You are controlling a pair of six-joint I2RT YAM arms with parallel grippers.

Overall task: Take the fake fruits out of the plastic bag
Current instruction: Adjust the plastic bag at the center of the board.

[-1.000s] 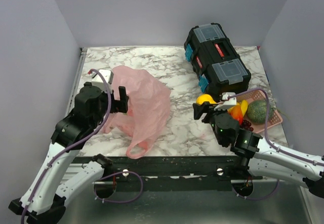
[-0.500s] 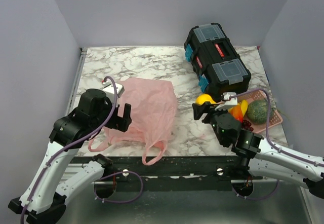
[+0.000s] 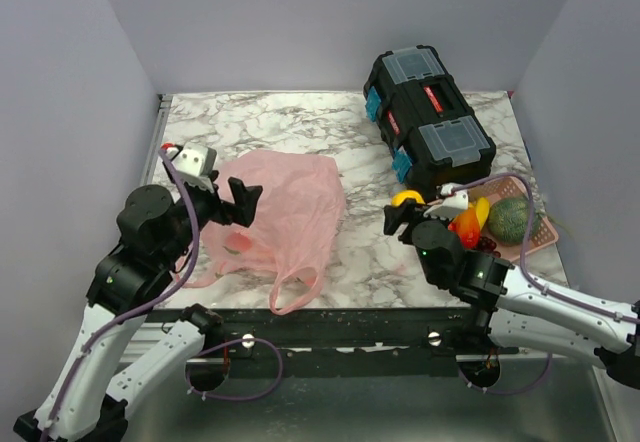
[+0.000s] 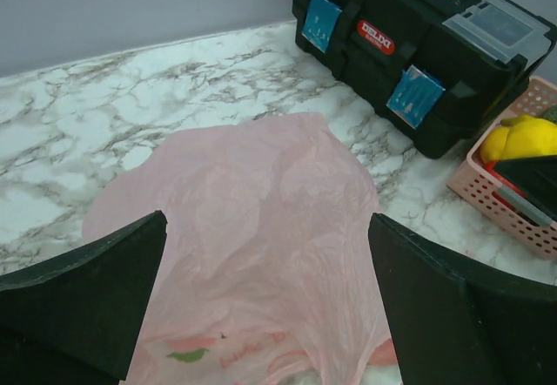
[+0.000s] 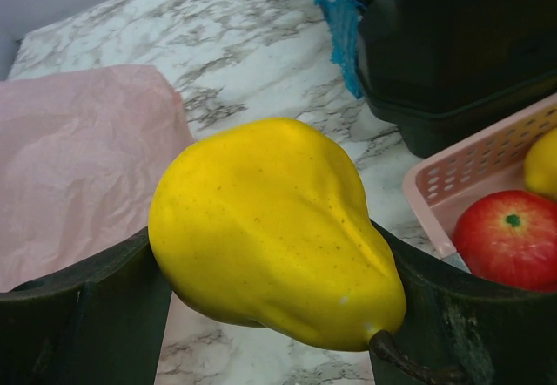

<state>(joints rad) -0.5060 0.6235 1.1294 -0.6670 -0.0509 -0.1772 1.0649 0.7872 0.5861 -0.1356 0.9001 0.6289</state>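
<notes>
The pink plastic bag [image 3: 290,202] lies crumpled on the marble table, its loop handles toward the near edge. My left gripper [image 3: 238,202] is open well above the bag's left part. In the left wrist view the bag [image 4: 261,167] fills the space below my open gripper [image 4: 267,219]; no fruit shows through it, only red and green print. My right gripper [image 3: 408,206] is shut on a yellow pear-shaped fruit [image 3: 405,198], held above the table between bag and basket. In the right wrist view the pear [image 5: 270,228] sits between the fingers [image 5: 78,315].
A rigid pink basket [image 3: 535,237] at the right holds a green melon [image 3: 512,219], a yellow banana [image 3: 482,208], an orange-red fruit [image 3: 465,225] and a red apple [image 5: 509,237]. A black toolbox [image 3: 428,112] stands at the back right. The walls are close on both sides.
The left arm rose a little, jaws open. The bag now lies flatter. The right gripper, still holding the pear, barely moved.
</notes>
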